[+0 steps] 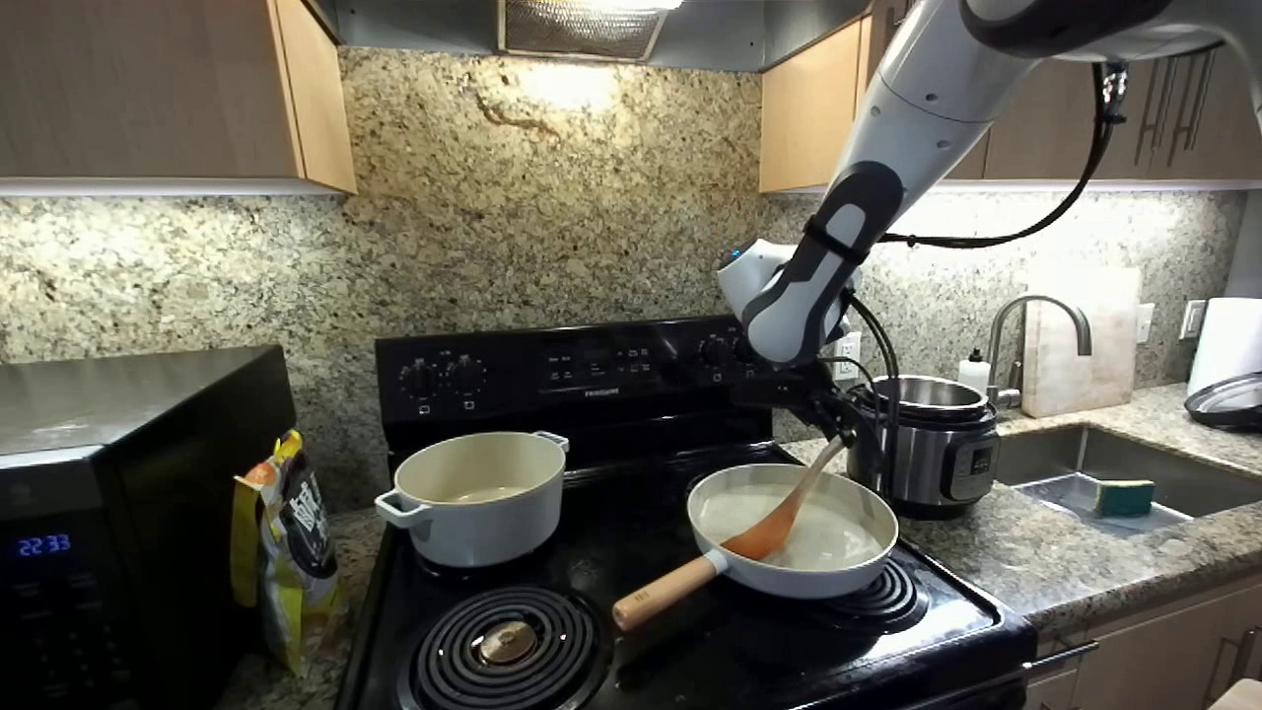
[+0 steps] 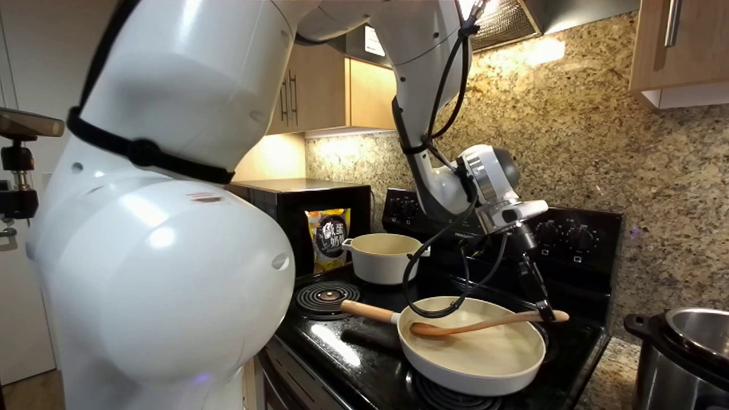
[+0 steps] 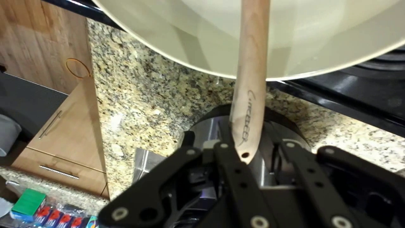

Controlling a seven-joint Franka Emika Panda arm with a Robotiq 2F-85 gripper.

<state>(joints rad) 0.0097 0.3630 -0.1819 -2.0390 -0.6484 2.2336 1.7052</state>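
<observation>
The gripper (image 2: 545, 311) clamps the spoon (image 2: 484, 326) beyond the edge of the pan (image 2: 472, 382); hard pushing could slide the pan.

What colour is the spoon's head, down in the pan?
Orange-brown; the spoon's head shows best in an exterior view.

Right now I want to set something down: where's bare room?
The counter between stove and sink, in front of the pressure cooker; also the coil burner in front of the white pot, near the pan handle, though heat wouldn't show. Crowded: the pan, where the wooden spoon crosses its rim to the fingers, near the cooker.
</observation>
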